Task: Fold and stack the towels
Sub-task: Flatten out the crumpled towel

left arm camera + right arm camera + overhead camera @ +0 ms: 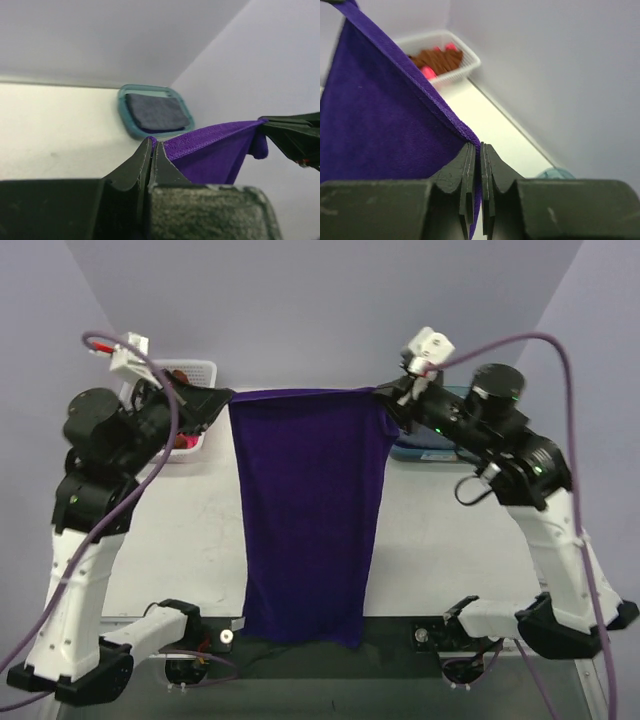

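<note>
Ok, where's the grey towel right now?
The grey towel lies in the teal tub at the table's far right, by the back wall, right of the held-up purple towel; clearest in left wrist view.

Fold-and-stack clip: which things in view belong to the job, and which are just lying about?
Part of the job:
- purple towel, stretched between the left gripper and right gripper, both shut on its top corners
- grey-blue towel
- rust-brown towel
- pink towel

Just lying about:
- teal tub, only holding the grey-blue towel
- white basket, only holding the other two
- table
</note>
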Robot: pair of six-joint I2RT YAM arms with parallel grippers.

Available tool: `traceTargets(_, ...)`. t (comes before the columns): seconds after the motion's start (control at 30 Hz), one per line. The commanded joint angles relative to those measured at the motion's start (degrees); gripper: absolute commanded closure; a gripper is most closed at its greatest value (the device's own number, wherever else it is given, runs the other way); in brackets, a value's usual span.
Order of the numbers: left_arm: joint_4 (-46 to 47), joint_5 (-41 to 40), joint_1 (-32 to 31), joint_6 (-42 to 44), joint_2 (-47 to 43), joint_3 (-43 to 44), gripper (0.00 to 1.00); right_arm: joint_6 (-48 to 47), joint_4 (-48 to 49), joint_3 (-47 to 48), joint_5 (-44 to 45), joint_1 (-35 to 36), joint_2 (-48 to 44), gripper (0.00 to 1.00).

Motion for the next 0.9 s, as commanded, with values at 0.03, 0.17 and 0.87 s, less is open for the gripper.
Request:
traceTargets(0.03,3.2,-22.1,4.1,3.4,10.3,-4.2,1.0,-6.1,-0.7,2.3,22.2,-5.9,12.7,1.0)
traceTargets(0.17,7.5,-24.5,7.1,1.4,21.5,-5.4,1.0,-8.9,1.9,5.8,24.4,-7.2,25.0,0.99)
traceTargets(0.87,19.6,-15.6,11.4,2.0,51.7,3.3,0.11,-6.7,19.7,13.0,42.2,-8.1,53.0,0.24)
